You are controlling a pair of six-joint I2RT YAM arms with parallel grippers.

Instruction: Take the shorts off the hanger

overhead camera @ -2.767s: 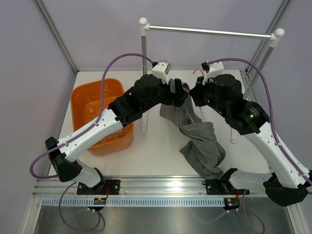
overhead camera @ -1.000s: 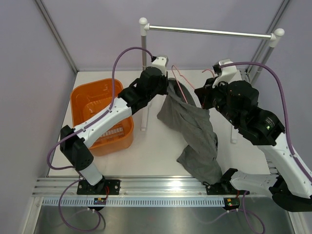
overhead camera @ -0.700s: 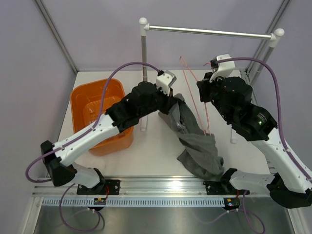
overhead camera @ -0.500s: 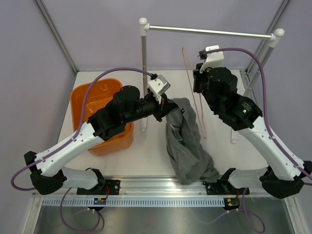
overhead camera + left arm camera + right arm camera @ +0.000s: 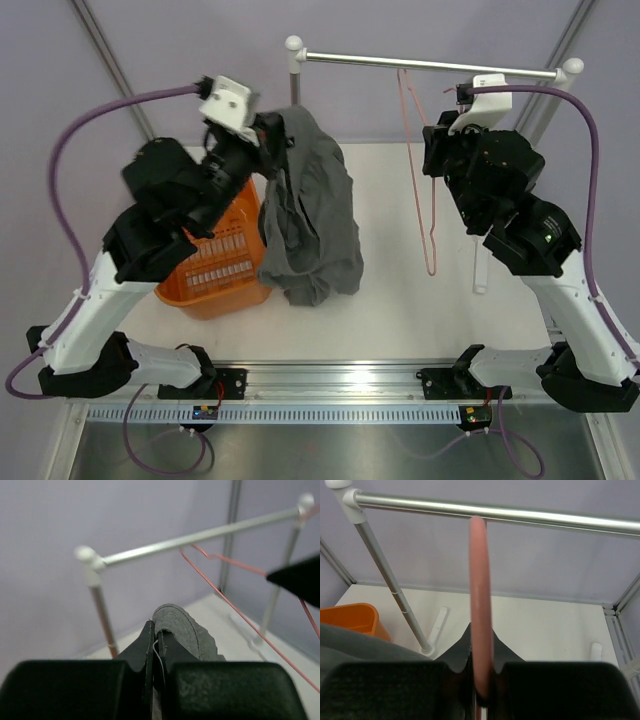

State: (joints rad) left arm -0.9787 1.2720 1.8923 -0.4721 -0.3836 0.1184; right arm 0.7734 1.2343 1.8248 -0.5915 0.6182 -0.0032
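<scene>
Shorts [image 5: 315,210] swung left off hanger [image 5: 480,580] | basket [image 5: 215,275] partly hidden under left arm [image 5: 150,230]

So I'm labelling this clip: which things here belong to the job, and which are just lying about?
Job: shorts, gripped by left gripper; pink hanger, gripped by right gripper.
Lying about: orange basket; silver rail.

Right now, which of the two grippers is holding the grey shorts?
The left gripper, shut on a fold of the shorts; the right gripper pinches the pink hanger instead.
</scene>
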